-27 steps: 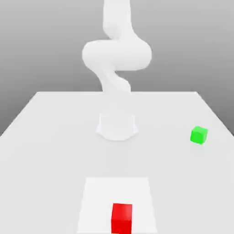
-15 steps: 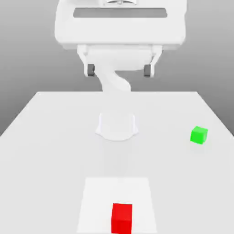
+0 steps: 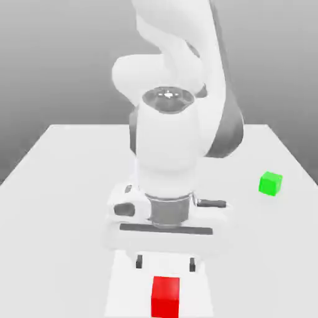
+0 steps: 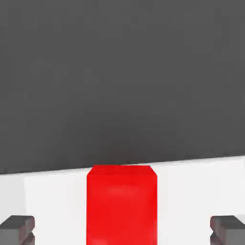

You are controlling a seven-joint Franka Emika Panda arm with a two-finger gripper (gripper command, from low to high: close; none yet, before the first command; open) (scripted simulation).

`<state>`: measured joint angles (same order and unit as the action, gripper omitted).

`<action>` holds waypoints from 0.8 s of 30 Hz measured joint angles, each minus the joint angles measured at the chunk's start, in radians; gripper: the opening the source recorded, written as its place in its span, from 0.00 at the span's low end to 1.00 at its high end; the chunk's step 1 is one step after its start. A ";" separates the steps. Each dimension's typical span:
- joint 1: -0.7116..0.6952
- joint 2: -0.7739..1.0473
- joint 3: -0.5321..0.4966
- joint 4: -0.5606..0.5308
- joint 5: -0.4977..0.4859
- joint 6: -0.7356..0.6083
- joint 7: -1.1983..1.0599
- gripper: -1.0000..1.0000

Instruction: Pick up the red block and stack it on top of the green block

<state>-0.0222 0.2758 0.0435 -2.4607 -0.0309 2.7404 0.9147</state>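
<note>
While the red block (image 3: 166, 297) sits at the near table edge, at 6 o'clock in the exterior view, the gripper (image 3: 165, 263) hangs just above and behind it, fingers (image 3: 139, 261) spread wider than the cube, which lies centred between them in the hand view (image 4: 121, 203). Cube: no long axis, faces square to the jaws. Green block (image 3: 270, 184): well apart, 2 o'clock, untouched on the table (image 3: 68, 186).

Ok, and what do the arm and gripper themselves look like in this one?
The arm is glossy white with rounded, bulbous links, a dark grey band along one side and a shiny round cap on the wrist joint. The gripper has a wide, flat white body with dark slots and two short dark grey fingers. No cables or markings are visible.
</note>
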 joint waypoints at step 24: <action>0.271 -0.237 0.291 -0.159 0.132 -0.072 -0.365 0.00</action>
<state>0.2489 0.0392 0.3344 -2.6194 0.1015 2.6686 0.5500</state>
